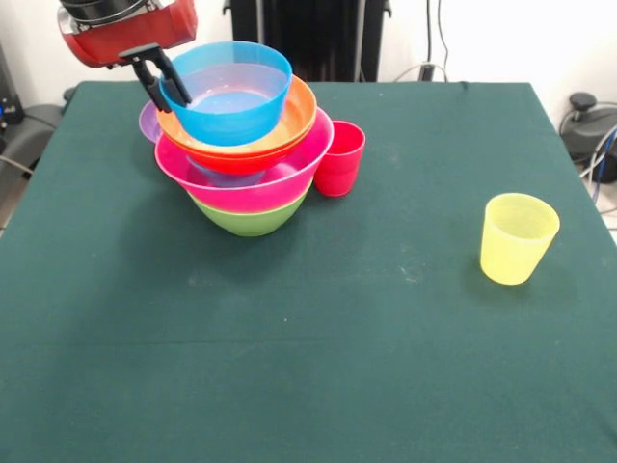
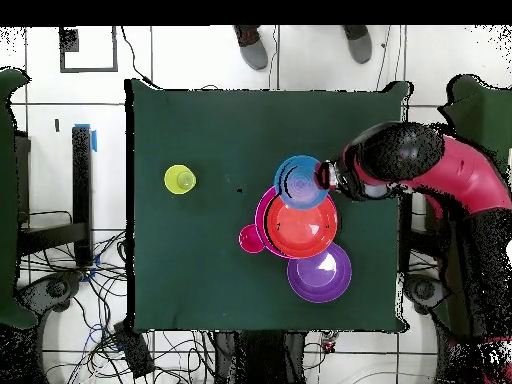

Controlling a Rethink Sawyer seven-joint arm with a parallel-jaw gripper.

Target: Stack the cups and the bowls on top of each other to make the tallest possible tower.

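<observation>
The tower stands left of the table's centre: a green bowl (image 1: pixel 253 218) at the bottom, the big pink bowl (image 1: pixel 241 181) (image 2: pixel 262 212) above it, then an orange bowl (image 1: pixel 253 135) (image 2: pixel 300 228). A blue bowl (image 1: pixel 231 95) (image 2: pixel 304 182) is held in the air, off-centre above the tower. My gripper (image 1: pixel 166 85) (image 2: pixel 325 178) is shut on the blue bowl's rim, one finger inside and one outside. A purple bowl (image 1: pixel 148 121) (image 2: pixel 320 274) rests behind the tower. The red cup (image 1: pixel 339 157) (image 2: pixel 251 238) stands upright against the tower's right side. The yellow cup (image 1: pixel 518 237) (image 2: pixel 180 180) stands upright alone at the right.
Green cloth covers the table (image 1: pixel 308 367). In the overhead view a person's shoes (image 2: pixel 255 45) show beyond the table's top edge. Cables and chair bases lie on the floor around the table.
</observation>
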